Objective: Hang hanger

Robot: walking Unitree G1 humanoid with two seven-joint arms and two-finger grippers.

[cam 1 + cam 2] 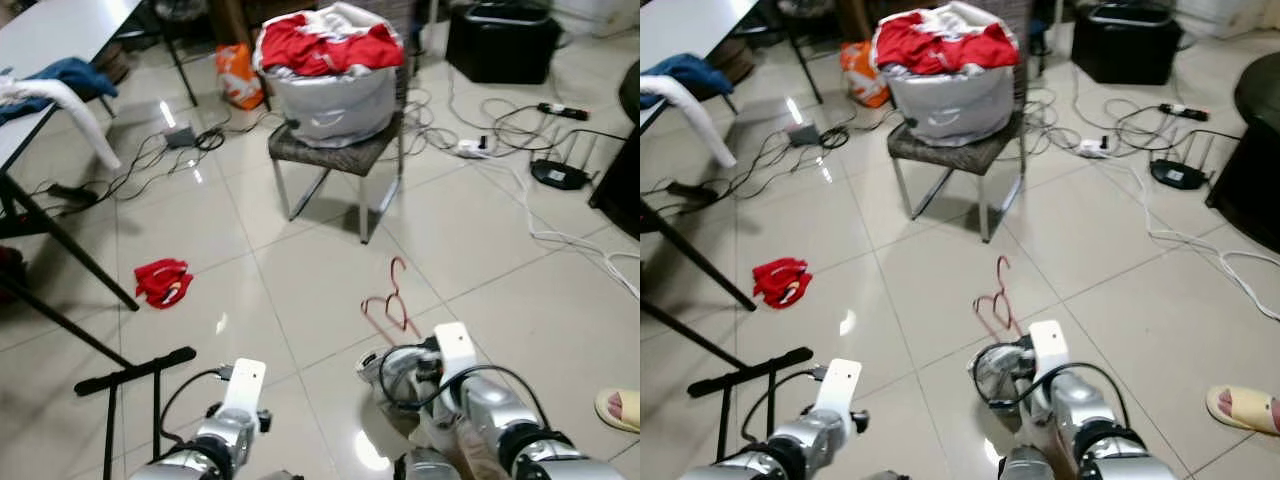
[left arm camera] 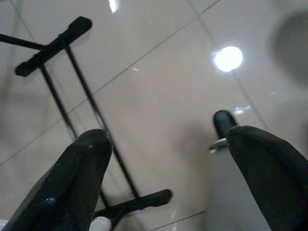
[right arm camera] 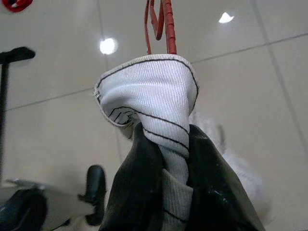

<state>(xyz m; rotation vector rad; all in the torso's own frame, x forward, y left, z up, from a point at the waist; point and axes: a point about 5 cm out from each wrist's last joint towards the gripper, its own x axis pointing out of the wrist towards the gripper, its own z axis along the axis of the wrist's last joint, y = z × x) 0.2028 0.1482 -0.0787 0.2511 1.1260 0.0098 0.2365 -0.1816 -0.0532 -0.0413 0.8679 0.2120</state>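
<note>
The right hand (image 3: 163,159) is clamped on a white ribbed garment collar (image 3: 149,91), and a red hanger (image 1: 392,300) stands straight out of that collar, its hook at the far end. From the head camera the hanger points toward twelve o'clock from the right hand, its long axis running away from the robot along the tiled floor (image 1: 300,260). So the hanger belongs to the right arm; the left hand (image 2: 163,168) hovers at about nine o'clock from it, fingers spread and holding nothing, above the black foot of a stand (image 1: 135,375).

Straight ahead at twelve o'clock, well beyond the hook, sits a chair (image 1: 335,155) carrying a bag of red clothes (image 1: 330,70). No rail can be made out, so the hook likely needs lifting and turning toward one.
</note>
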